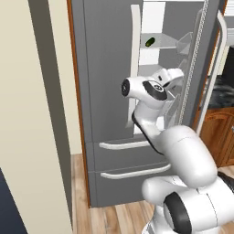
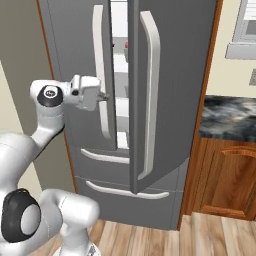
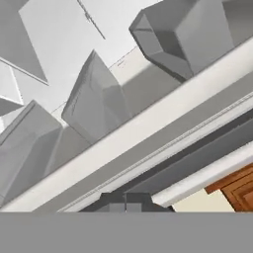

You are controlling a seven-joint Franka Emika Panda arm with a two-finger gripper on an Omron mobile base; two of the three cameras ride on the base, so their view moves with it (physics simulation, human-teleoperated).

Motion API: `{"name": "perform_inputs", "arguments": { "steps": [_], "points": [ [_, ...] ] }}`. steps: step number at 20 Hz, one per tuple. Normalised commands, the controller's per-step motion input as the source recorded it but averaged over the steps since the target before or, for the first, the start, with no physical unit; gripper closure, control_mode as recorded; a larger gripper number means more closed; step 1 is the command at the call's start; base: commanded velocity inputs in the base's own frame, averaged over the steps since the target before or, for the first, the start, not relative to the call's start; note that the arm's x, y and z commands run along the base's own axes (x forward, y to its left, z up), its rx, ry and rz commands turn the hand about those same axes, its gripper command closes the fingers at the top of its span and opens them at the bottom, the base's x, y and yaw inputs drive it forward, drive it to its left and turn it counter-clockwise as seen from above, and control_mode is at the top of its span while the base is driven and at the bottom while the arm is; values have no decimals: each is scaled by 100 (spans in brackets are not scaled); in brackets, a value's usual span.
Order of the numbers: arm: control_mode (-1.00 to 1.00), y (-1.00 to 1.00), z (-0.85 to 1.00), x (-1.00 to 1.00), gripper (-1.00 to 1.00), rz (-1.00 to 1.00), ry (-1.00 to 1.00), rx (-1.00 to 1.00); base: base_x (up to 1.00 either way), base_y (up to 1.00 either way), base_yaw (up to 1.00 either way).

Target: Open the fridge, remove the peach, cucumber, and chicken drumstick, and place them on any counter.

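The dark grey fridge [image 1: 105, 68] has its left door shut and its right door [image 2: 170, 90] swung part-way open, so the white inside shows in the gap. The dark green cucumber [image 1: 149, 41] lies on an upper shelf. A small reddish spot, perhaps the peach [image 2: 126, 45], shows high in the gap. The chicken drumstick is hidden. My gripper [image 2: 105, 96] is shut on nothing and sits at the gap, beside the left door's pale handle [image 2: 100, 70]. In the hand view the gripper [image 3: 126, 201] faces the open door's grey inner bins [image 3: 94, 99].
The marbled counter [image 2: 230, 117] on brown cabinets [image 2: 227, 180] stands right of the fridge. Two lower drawers [image 1: 128, 171] with pale handles are shut. A beige wall [image 1: 27, 114] closes off the left. Wooden floor [image 2: 200, 240] lies in front.
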Motion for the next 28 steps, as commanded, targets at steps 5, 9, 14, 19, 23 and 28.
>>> {"name": "perform_inputs", "arguments": {
  "steps": [5,9,14,19,23,28],
  "points": [
    [-100,-47,0,9,100,-7,0,-8,0,0,0],
    [-100,-49,0,14,100,-13,0,-5,0,0,0],
    [-100,-64,0,7,100,-15,0,-6,0,0,0],
    [-100,-94,0,0,100,-19,0,-6,0,0,0],
    [-100,-100,0,2,100,-24,0,-5,0,0,0],
    [-100,-100,0,-33,100,-28,-1,-1,0,0,0]
  ]
}}
